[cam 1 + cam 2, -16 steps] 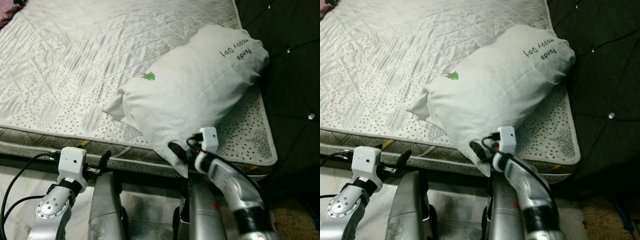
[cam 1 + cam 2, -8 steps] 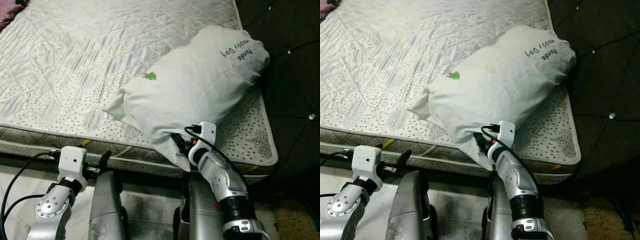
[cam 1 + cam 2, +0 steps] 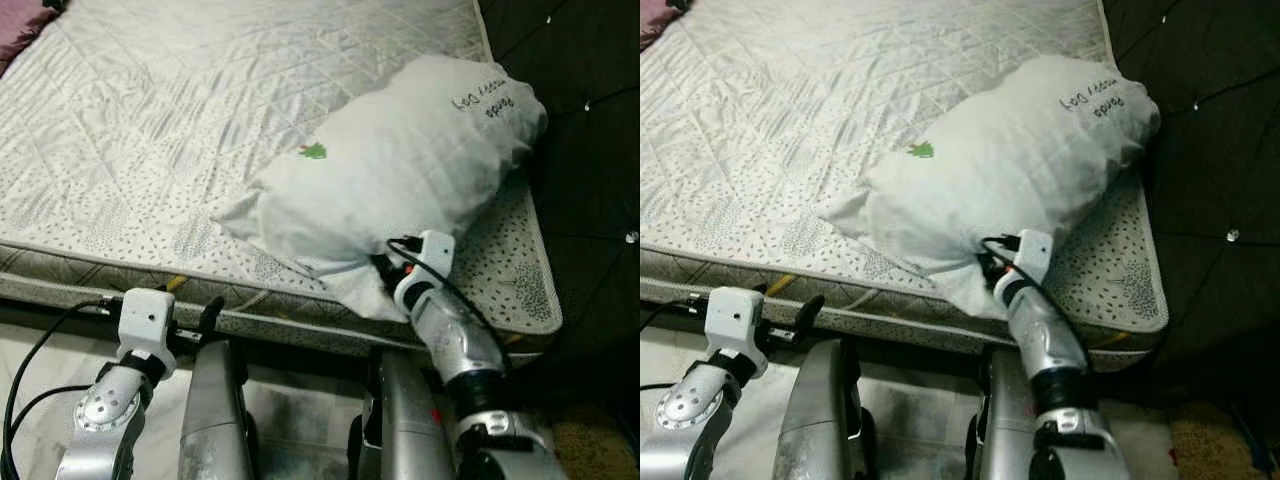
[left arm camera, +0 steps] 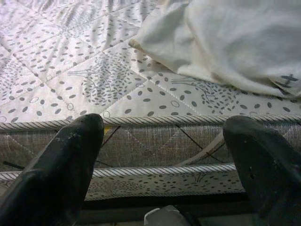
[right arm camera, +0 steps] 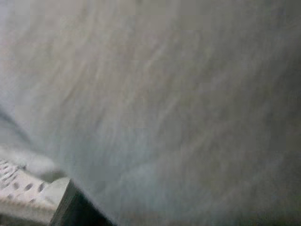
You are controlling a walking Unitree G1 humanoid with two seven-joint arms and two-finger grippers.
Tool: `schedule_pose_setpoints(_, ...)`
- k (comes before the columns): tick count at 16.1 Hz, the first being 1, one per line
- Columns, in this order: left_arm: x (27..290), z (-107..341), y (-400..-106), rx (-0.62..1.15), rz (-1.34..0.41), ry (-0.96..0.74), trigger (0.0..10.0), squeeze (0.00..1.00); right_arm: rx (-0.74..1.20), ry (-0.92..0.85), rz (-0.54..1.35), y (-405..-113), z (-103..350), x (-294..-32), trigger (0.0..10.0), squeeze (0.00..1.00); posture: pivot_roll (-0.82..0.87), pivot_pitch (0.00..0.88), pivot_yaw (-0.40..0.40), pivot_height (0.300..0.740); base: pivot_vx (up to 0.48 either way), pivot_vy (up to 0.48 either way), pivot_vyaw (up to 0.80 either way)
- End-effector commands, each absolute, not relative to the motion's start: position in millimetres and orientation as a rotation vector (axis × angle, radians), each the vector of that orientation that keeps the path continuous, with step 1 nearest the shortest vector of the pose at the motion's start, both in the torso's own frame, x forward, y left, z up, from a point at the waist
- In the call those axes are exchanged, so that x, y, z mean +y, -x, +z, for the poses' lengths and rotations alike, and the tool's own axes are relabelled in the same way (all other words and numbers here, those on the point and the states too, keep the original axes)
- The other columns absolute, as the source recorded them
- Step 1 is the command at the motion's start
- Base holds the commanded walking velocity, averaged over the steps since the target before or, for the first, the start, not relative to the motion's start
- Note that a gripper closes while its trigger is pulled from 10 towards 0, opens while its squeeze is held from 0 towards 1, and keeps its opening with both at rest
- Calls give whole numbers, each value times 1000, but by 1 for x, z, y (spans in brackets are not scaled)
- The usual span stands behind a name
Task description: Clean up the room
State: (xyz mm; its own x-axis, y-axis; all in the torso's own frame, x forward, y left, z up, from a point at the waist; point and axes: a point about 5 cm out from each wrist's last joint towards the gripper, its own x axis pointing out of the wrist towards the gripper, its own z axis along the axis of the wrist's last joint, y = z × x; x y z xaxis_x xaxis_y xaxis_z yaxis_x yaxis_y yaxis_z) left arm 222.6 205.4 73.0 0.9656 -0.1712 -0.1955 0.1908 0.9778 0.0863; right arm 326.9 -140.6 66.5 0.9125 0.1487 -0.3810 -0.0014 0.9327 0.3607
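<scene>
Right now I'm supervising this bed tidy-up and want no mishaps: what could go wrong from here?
1. The right gripper is pressed into the pillow's near corner, which overhangs the mattress edge; a pull or a slip could drag it off onto the floor.
2. If it grips only loose fabric, the pillowcase may stretch.
3. The left gripper hangs open at the mattress side, where it may catch if raised.

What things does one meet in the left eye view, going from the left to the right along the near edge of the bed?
Left gripper held low before the mattress edge → right gripper pressed into the near end of the white pillow → dark tufted headboard.
</scene>
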Motion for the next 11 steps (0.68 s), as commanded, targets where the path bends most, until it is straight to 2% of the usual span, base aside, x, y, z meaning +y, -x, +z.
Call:
schedule_pose_setpoints(1,205,71,-221,194,-179,-103,10000,0,274,-374,-53,-339,90,-175,0,0,100,148,-50,560,0,0,0)
schedule_pose_setpoints(4,202,69,-219,196,-189,-106,10000,0,209,-367,-109,-346,101,-196,0,0,97,151,-47,560,0,0,0)
schedule_pose_setpoints(5,202,69,-220,199,-187,-102,10000,0,187,-335,-137,-353,111,-214,0,0,92,145,-49,560,0,0,0)
schedule_pose_setpoints(7,201,68,-221,198,-189,-100,10000,0,143,-279,-167,-363,129,-233,0,0,91,142,-50,560,0,0,0)
schedule_pose_setpoints(10,200,68,-221,198,-189,-98,10000,0,105,-251,-204,-368,144,-248,0,0,93,140,-54,560,0,0,0)
schedule_pose_setpoints(11,199,68,-220,197,-187,-98,10000,0,23,-183,-291,-370,170,-279,0,0,100,141,-60,560,0,0,0)
